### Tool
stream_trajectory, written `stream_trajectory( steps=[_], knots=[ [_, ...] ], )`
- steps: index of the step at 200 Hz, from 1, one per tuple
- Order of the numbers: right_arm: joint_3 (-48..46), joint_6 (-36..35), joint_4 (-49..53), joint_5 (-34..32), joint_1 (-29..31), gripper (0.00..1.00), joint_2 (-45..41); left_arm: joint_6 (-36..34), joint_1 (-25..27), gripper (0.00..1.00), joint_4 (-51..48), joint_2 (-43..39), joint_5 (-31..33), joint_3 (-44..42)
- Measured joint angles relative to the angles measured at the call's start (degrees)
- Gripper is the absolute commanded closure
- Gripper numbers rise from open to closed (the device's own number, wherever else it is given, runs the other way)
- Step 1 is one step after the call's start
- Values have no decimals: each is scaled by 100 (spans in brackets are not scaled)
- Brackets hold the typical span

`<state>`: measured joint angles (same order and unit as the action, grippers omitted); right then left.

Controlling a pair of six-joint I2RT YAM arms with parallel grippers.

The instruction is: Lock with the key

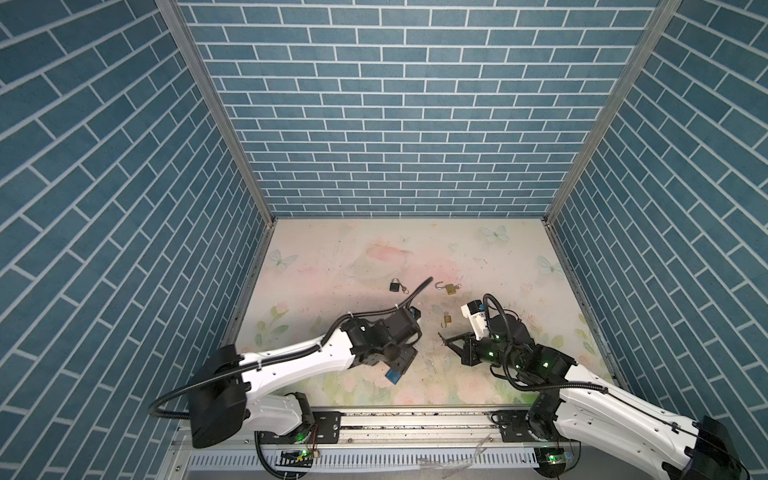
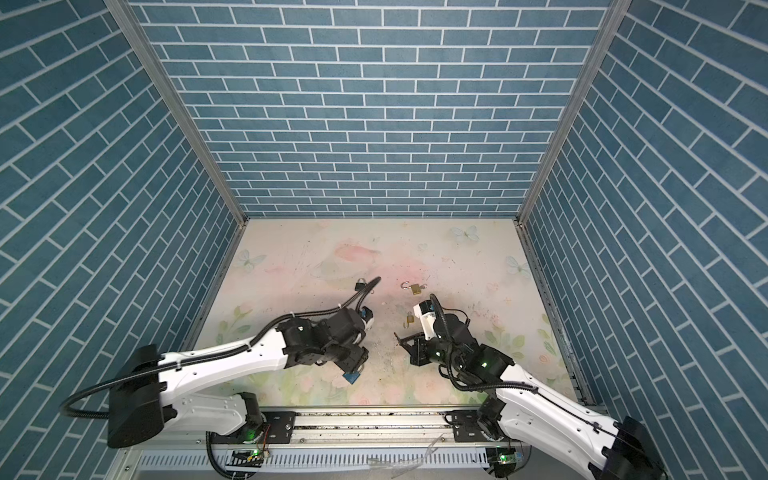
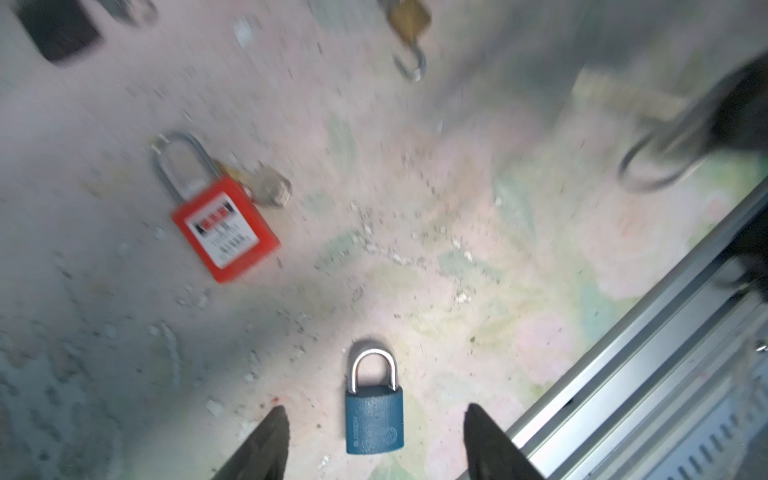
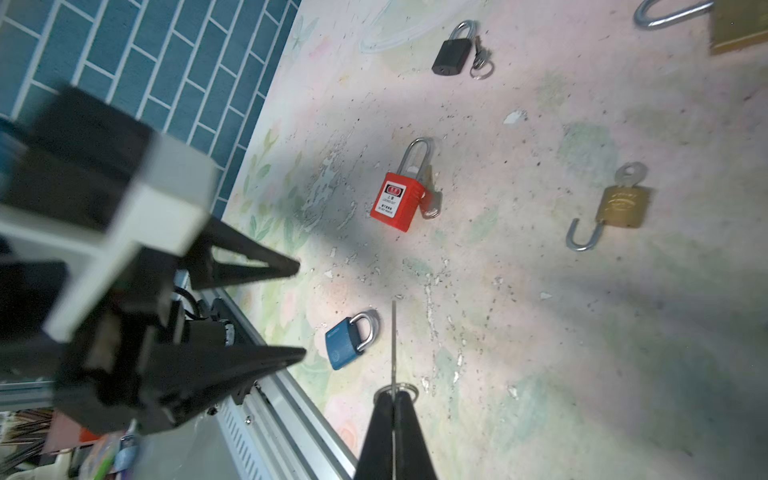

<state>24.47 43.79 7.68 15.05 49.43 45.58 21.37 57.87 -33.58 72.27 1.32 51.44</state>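
Observation:
A blue padlock (image 3: 374, 419) with its shackle pushed in lies flat on the flowered table (image 3: 478, 249). My left gripper (image 3: 376, 408) is open, one finger on either side of the lock's body and neither touching it. The right wrist view shows the same lock (image 4: 347, 340) just beyond the left gripper's fingertips (image 4: 297, 266). My right gripper (image 4: 392, 392) is shut on a thin key (image 4: 393, 345) with a ring, its blade pointing forward, edge-on. In both top views the blue padlock (image 1: 393, 376) (image 2: 351, 377) lies under the left wrist. The right gripper (image 1: 446, 340) is a short way to its right.
A red padlock (image 4: 397, 201) lies with a key beside it. A brass padlock (image 4: 621, 205) has its shackle swung open and a key in it. A black padlock (image 4: 451, 52) and another brass lock (image 1: 449, 288) lie farther back. The metal front rail (image 3: 623, 395) runs close to the blue padlock.

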Motion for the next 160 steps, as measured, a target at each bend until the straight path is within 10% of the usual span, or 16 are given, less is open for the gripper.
stream_trajectory(
  steps=[58,160],
  knots=[
    [-275,876,-807,935,208,100,1191,-391,-2041,22,704,-1279,79,-234],
    [-190,1504,-1805,1532,756,100,3051,-396,-2387,21,1250,-1644,-101,-1093]
  ],
)
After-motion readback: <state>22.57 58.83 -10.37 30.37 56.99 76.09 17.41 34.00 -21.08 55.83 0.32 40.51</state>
